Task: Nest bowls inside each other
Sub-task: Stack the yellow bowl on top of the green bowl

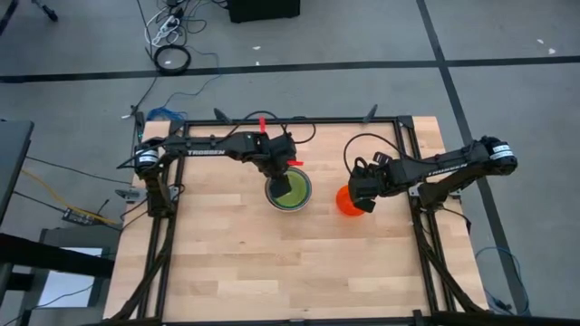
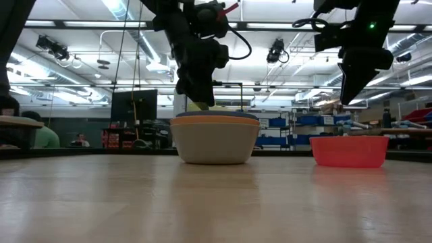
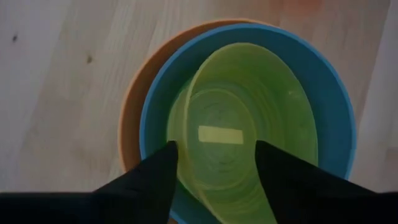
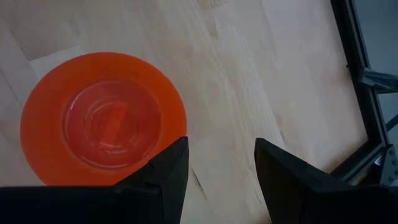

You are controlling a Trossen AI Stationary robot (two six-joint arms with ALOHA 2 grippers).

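Observation:
A stack of bowls stands mid-table: a grey bowl (image 2: 214,143) holds an orange bowl (image 3: 132,106), which holds a blue bowl (image 3: 323,93). A green bowl (image 3: 249,106) lies tilted inside the blue one, one side of its rim raised (image 2: 197,106). My left gripper (image 3: 217,165) hangs open just above it, pointing steeply down, a finger on either side of the bowl's raised part. A red bowl (image 4: 102,118) sits on the table to the right of the stack. My right gripper (image 4: 221,168) hovers open above the red bowl's edge, clear of it (image 2: 354,88). My left gripper's fingers (image 3: 163,171) stand apart at the green bowl's raised rim (image 3: 180,186), coming from above. I cannot tell whether either finger touches it. The bowl rests in the blue bowl.
The black frame rail (image 4: 367,74) runs along the table's right edge, near my right arm. Bare wooden table (image 1: 272,272) stretches toward the near edge.

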